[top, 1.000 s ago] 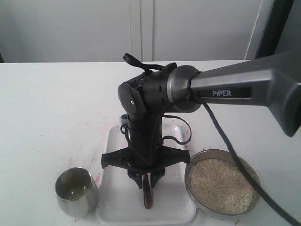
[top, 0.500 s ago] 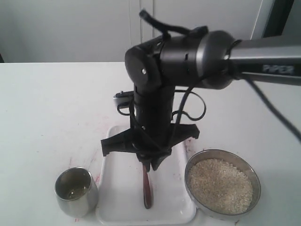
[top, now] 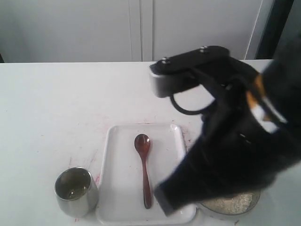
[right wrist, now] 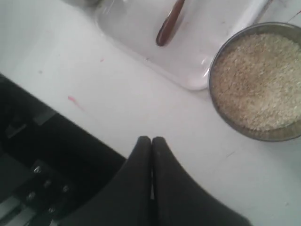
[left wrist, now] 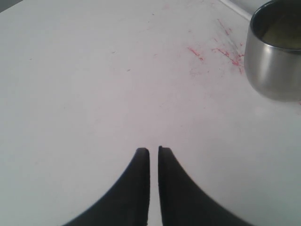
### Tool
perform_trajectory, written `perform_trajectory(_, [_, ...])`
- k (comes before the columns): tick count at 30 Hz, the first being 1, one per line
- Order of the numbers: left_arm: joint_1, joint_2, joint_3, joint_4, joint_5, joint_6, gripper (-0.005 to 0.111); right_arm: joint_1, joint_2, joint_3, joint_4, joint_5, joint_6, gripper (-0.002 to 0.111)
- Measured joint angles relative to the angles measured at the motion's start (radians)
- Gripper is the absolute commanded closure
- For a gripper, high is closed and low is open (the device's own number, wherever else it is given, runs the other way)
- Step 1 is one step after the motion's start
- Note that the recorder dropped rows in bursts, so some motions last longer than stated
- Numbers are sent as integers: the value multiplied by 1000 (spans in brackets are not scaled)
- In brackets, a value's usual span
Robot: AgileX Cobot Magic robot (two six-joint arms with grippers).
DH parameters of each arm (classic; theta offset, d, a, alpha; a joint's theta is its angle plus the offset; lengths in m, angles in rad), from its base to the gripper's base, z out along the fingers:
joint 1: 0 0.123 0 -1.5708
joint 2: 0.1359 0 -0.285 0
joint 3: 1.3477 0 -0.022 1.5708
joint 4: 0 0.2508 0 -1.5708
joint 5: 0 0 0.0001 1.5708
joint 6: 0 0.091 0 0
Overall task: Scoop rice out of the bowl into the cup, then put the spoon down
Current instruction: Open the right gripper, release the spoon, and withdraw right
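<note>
The wooden spoon (top: 143, 169) lies free on the white tray (top: 120, 188), bowl end away from the table's front edge. The steel cup (top: 75, 190) stands left of the tray and also shows in the left wrist view (left wrist: 277, 52). The metal bowl (right wrist: 263, 136) holds rice (right wrist: 256, 80); in the exterior view my right arm (top: 235, 150) hides most of it. My right gripper (right wrist: 151, 139) is shut and empty above bare table beside the bowl, clear of the spoon's handle (right wrist: 170, 23). My left gripper (left wrist: 154, 149) is open with nothing in it, over the table some way from the cup.
Red smears mark the table near the cup (left wrist: 221, 49). A dark part of the robot (right wrist: 37, 160) fills one corner of the right wrist view. The right arm looms large and blurred across the right of the exterior view.
The right gripper has left the spoon lying on the tray, risen and swung away to the right, towards the camera. Cup, tray and bowl have stayed put.
</note>
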Motion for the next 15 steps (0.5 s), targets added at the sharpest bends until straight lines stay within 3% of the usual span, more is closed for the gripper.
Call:
perform_trajectory(6, [0, 0, 0, 0, 0, 0, 92, 54, -304, 188, 131, 4, 7, 108])
perform_trajectory(15, [0, 0, 0, 0, 0, 0, 92, 54, -449, 213, 61, -108, -25, 108])
